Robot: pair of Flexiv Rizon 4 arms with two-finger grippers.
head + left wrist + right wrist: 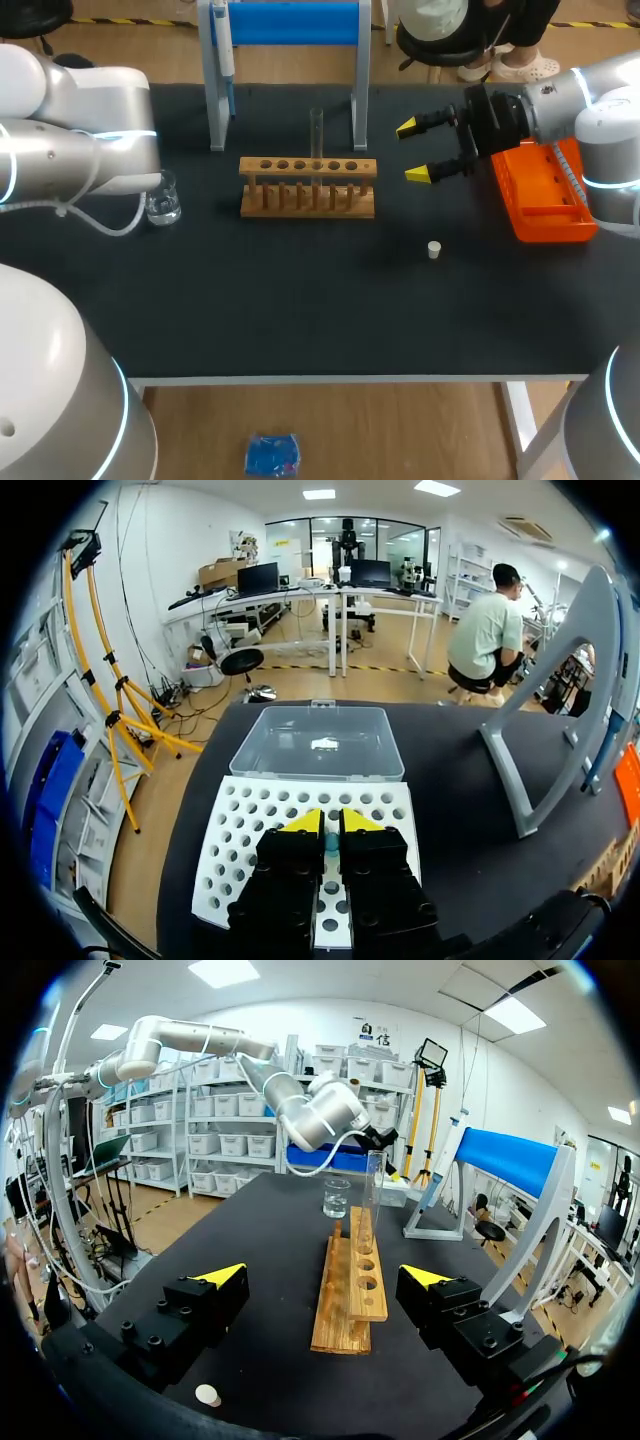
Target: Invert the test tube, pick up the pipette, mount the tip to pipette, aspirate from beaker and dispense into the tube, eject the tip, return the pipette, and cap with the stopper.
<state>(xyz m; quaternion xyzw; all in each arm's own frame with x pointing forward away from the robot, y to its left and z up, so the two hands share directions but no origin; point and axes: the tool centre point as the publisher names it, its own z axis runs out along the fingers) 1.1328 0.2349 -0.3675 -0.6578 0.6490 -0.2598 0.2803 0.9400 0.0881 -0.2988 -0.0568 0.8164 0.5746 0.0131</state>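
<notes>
Currently R gripper (412, 151) hangs w/ fingers spread wide, nothing btwn them, just right of the wooden rack (307, 187). Test tube (316, 135) stands upright in one rack hole. Stopper (434, 250) lies on the table (300, 320) nearer the front edge; orange box (545, 195) sits behind the gripper. L gripper (330, 825): tips pressed nearly together over white tip tray (240, 850). Beaker (163, 200) at far left; pipette (226, 50) hangs on the stand (215, 100).

I see the tube (316, 130) in the rack (308, 168), beaker (163, 203) left of it, stopper (434, 250) right, stand (290, 22) behind.
</notes>
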